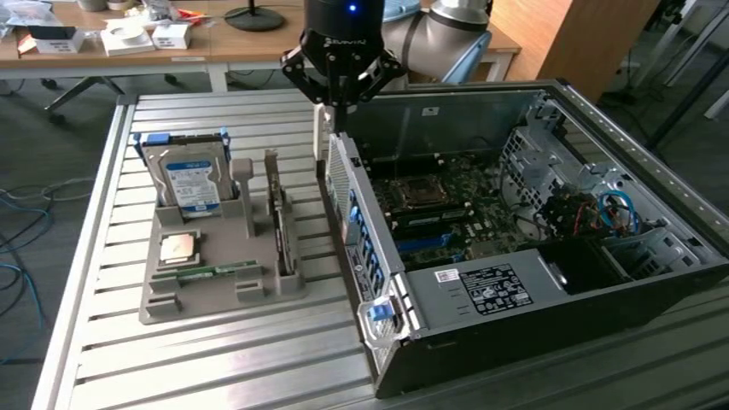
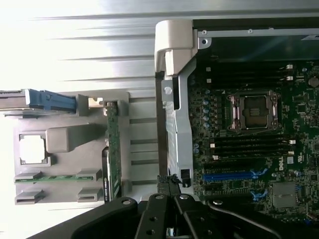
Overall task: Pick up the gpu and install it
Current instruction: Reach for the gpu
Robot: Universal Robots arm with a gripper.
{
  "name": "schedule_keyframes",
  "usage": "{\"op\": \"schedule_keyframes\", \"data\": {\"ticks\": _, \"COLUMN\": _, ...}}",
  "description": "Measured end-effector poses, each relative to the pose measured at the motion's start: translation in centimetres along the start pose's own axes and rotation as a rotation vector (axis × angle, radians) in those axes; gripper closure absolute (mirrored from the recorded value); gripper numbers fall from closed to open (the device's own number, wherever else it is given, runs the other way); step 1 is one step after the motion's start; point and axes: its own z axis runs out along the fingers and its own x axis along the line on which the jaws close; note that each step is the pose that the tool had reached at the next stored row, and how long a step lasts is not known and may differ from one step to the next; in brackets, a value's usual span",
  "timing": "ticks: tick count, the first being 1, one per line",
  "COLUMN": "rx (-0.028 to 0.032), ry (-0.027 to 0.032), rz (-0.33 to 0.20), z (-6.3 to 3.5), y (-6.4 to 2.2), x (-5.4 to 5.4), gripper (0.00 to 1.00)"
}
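Hovering over the computer case (image 1: pixel 367 256) rear wall, the gripper (image 1: pixel 338 104) is clenched on nothing. The gpu (image 1: pixel 277 224) is stood on edge in the grey tray (image 1: pixel 171 301), apart. Pick-up is judged not begun; opened jaws aligned over the card's top edge would be required.

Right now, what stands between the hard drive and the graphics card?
A grey upright post of the holder, between hard drive and graphics card, in the exterior view.

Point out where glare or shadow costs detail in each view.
Wrist view: the ribbed silver metal table blows out to white, and glare bleaches the grey plastic parts holder; the green motherboard sits dim. Exterior view: light is even, only a corner inside the black open computer case falls into shadow.
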Motion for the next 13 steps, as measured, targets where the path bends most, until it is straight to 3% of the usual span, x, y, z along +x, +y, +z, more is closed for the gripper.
{"op": "schedule_keyframes", "data": {"ticks": 13, "rx": 0.0001, "ry": 0.0001, "rz": 0.0, "z": -0.05, "y": -0.17, "x": 2.3, "gripper": 0.89}}
